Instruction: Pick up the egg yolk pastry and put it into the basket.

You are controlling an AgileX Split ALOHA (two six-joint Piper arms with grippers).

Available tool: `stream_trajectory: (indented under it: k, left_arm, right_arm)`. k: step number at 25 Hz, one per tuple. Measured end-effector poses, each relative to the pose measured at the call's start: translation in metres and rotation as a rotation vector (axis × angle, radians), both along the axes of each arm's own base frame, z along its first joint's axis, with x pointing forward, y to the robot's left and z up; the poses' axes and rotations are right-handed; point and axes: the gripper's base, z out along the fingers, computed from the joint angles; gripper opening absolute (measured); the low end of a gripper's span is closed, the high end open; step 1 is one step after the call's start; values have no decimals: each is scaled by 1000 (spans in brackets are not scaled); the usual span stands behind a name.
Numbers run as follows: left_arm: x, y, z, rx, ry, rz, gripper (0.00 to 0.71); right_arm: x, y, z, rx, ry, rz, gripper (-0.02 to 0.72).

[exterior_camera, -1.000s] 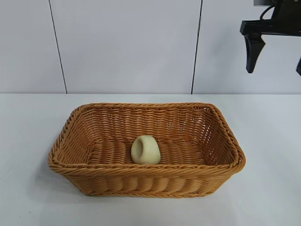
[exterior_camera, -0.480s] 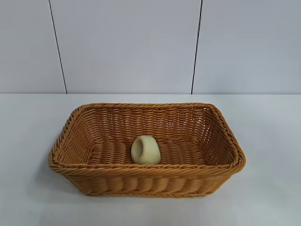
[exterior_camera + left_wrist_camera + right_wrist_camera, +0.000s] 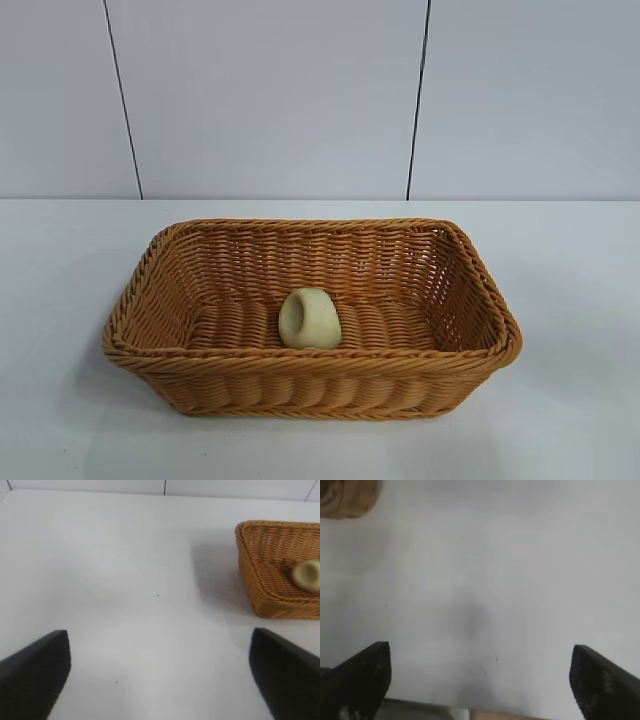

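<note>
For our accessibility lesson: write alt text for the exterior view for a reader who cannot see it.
An egg yolk pastry sits on the floor of a golden-brown wicker basket, near its front wall. The basket stands on a white table before a pale panelled wall; no robot arm is visible.

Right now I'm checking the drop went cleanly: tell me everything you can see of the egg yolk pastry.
The egg yolk pastry is a small, pale yellowish-cream lump, smooth and matte, rounded with a dented flat face tilted up. It rests on the woven floor of the basket, near the middle of the front wall. Nothing grips it; neither gripper is near it.
</note>
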Motion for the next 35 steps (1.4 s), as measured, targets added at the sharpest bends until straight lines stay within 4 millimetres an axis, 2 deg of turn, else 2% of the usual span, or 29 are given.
stream_trajectory:
  k: [5, 12, 20, 35]
  left_arm:
    - [0, 0, 0, 0, 0, 0, 695]
    - [0, 0, 0, 0, 0, 0, 695]
    - [0, 0, 0, 0, 0, 0, 695]
    - [0, 0, 0, 0, 0, 0, 695]
  right_arm:
    - [-26, -2, 12, 17, -181, 0, 695]
    - [-52, -4, 18, 30, -351, -1, 695]
    - [-78, -5, 19, 13, -520, -115, 695]
    - [-80, -5, 19, 18, -530, -110, 695]
